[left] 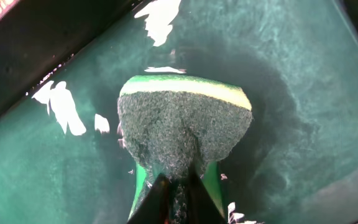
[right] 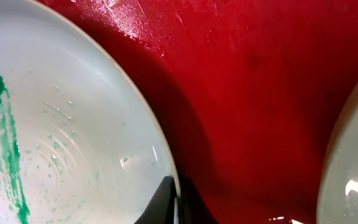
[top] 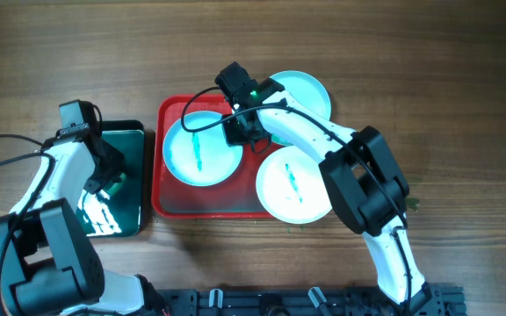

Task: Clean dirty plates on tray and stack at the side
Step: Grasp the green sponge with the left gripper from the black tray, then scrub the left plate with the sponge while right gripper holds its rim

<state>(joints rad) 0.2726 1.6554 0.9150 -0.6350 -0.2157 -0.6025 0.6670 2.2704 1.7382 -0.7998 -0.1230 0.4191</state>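
Red tray [top: 169,111], three pale plates [top: 202,151]

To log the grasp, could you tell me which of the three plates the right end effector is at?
The leftmost plate, lying in the red tray; the right end effector straddles its right rim. The other two plates sit further right.

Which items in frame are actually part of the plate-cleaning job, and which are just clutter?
Job: left plate, top-right plate, lower-right plate, red tray, sponge in the left end effector, black tray under the sponge.
Clutter: wooden table.
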